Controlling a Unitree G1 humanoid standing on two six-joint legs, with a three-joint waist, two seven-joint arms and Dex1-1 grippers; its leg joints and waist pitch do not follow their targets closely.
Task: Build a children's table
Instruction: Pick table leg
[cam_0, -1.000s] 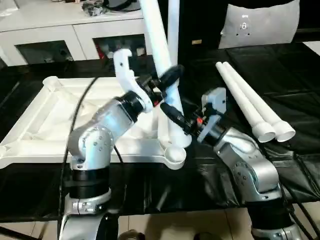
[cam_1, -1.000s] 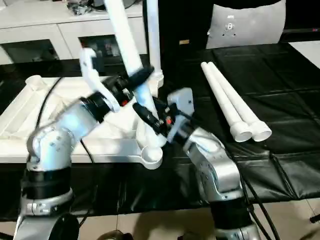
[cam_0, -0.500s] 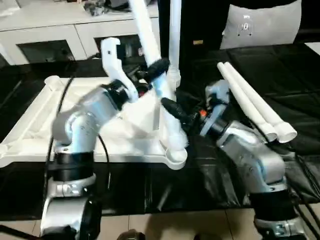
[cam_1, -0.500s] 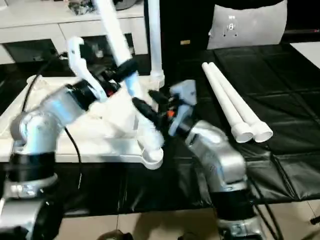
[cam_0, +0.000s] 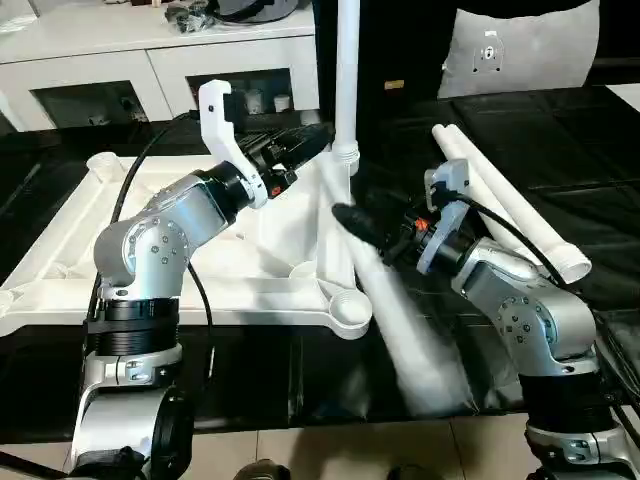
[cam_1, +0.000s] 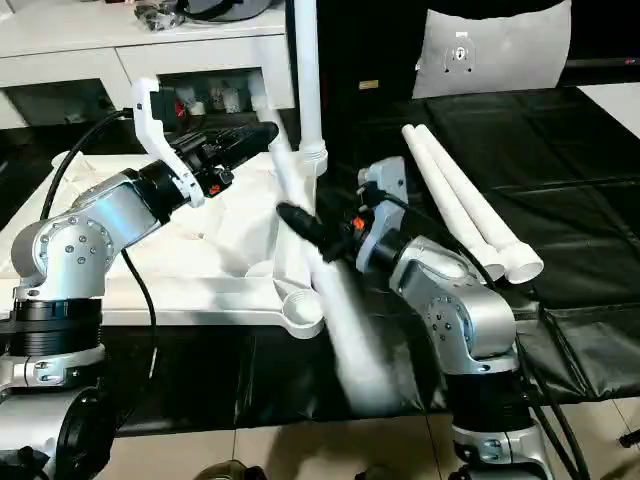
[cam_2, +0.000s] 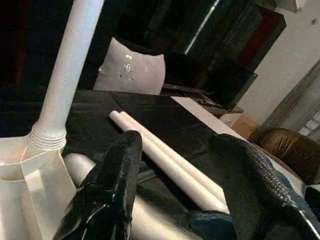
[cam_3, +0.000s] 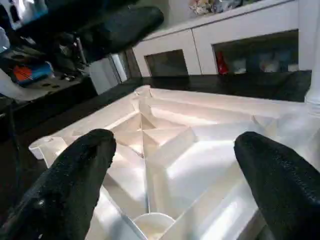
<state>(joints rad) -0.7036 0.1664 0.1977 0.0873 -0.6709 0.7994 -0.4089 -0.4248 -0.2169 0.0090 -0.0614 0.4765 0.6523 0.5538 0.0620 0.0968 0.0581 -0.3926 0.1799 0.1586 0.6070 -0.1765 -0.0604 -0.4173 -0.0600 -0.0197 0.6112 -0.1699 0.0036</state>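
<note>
Left eye view: no readable writing. Tabletop (cam_0: 150, 235) upside down on black surface (cam_0: 590, 130), one leg (cam_0: 347, 75) upright in far corner socket. Blurred leg (cam_0: 405, 325) by near corner, beside right gripper (cam_0: 365, 225). Both grippers' fingers spread wide, nothing held; left gripper (cam_0: 300, 145) over tabletop. Two legs (cam_0: 510, 210) lie right. White cabinet (cam_0: 150, 60), cushion (cam_0: 525, 45) behind.

Your left gripper (cam_0: 300, 143) reaches forward with fingers spread apart; your right gripper (cam_3: 170, 165) (fingers also parted wide) points back toward it, both forearms bent inward.
</note>
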